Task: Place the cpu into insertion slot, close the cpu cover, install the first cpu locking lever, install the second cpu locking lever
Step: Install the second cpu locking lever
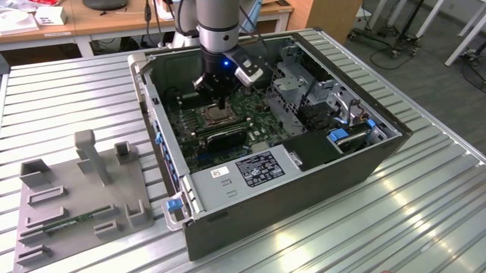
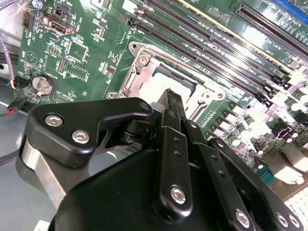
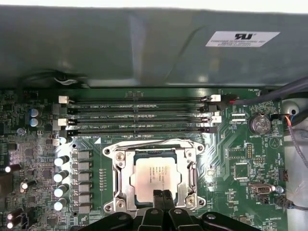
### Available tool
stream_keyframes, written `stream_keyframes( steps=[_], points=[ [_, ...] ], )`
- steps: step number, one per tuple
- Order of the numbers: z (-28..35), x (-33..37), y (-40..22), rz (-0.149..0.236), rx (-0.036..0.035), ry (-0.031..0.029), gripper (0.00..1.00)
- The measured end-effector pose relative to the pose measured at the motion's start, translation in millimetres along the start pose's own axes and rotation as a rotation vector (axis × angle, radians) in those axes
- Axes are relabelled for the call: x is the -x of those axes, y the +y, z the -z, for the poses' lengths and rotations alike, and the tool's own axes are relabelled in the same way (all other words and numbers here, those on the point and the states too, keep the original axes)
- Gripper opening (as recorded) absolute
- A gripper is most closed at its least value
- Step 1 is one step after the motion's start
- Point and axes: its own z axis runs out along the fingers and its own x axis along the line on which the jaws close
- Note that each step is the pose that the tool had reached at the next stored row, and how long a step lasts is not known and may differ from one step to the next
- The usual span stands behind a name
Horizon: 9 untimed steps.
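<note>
The cpu [image 3: 155, 175] lies in the insertion slot [image 3: 191, 179] on the green board, its dull silver top facing up. The cpu cover [image 3: 121, 172], a silver frame, lies flat around the chip. My gripper [image 3: 162, 196] is shut, its two black fingertips pressed together with nothing between them. It points down at the chip's edge; I cannot tell whether it touches. In the second wrist view the fingers [image 2: 172, 103] hide part of the cpu [image 2: 156, 84] and the cover [image 2: 143, 61]. In the exterior view my gripper [image 1: 221, 106] hangs inside the computer case just above the slot [image 1: 215, 117].
Long black memory slots [image 3: 139, 115] run beside the socket, below the grey case wall [image 3: 144, 48]. Upright capacitors [image 3: 61, 176] stand on one side, a coin battery [image 3: 260, 124] and loose wires [image 3: 288, 120] on the other. A drive cage [image 1: 304, 91] and a grey parts fixture [image 1: 76, 199] stand nearby.
</note>
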Motion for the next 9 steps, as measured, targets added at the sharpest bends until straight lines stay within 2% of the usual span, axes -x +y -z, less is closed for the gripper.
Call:
stream_keyframes(
  steps=[9],
  points=[
    [2.0, 0.1, 0.1, 0.0, 0.0, 0.0, 0.11]
  ],
)
